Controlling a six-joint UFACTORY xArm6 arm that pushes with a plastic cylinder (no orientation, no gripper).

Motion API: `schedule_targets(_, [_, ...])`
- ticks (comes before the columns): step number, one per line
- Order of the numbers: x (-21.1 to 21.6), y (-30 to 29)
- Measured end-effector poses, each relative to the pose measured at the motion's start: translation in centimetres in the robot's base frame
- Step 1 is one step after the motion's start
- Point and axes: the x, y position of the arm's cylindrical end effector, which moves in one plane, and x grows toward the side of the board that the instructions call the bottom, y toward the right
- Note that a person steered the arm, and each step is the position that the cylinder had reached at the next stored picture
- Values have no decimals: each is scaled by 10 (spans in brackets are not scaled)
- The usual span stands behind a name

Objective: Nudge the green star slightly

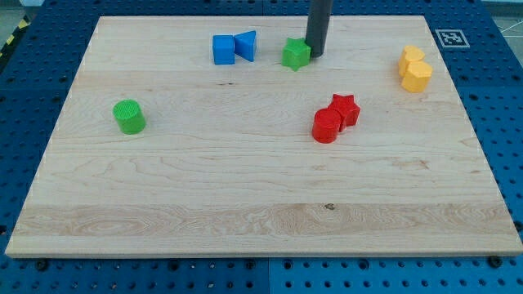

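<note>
My tip [315, 54] touching green star [296, 54] (star's right side)

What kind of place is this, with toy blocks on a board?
Probably a robotics lab bench: a wooden board on a blue perforated table, a printed marker tag, and my tip beside the green star.

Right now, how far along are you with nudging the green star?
Approach looks done: my tip sits at the green star, on its right in the view, touching or nearly so. In hand is making contact for the push. Whether the star has shifted yet can't be told from one picture. The blue blocks lie just beyond it on the view's left, so the nudge should stay small.
</note>
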Motion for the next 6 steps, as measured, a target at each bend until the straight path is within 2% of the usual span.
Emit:
schedule_targets(3, [82,-60])
schedule_targets(4, [73,-24])
schedule_targets(5, [12,12])
schedule_targets(6, [-45,14])
